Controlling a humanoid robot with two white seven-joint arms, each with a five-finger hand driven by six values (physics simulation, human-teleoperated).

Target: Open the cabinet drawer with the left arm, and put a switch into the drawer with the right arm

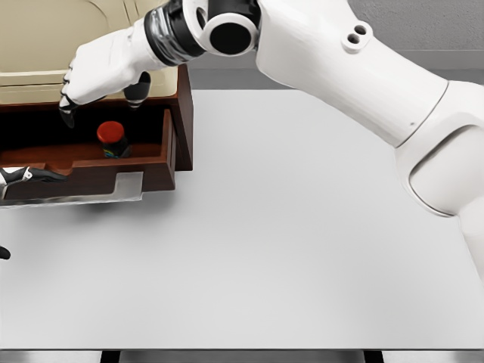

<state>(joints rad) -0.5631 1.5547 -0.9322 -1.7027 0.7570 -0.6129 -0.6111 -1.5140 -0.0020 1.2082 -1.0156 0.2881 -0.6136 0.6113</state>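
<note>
At the far left edge of the worktop (302, 227), the left robot hand (23, 176) shows only dark fingertips on the drawer (91, 178) front; I cannot tell its grip. The drawer is pulled open. The switch (112, 139) stands upright inside, red button up. It looks small, hard and light, best held by its sides. Above it, the right robot hand (94, 76) hangs open, holding nothing.

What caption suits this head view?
Right hand hovers open above the red-topped switch lying inside the pulled-out drawer.
</note>
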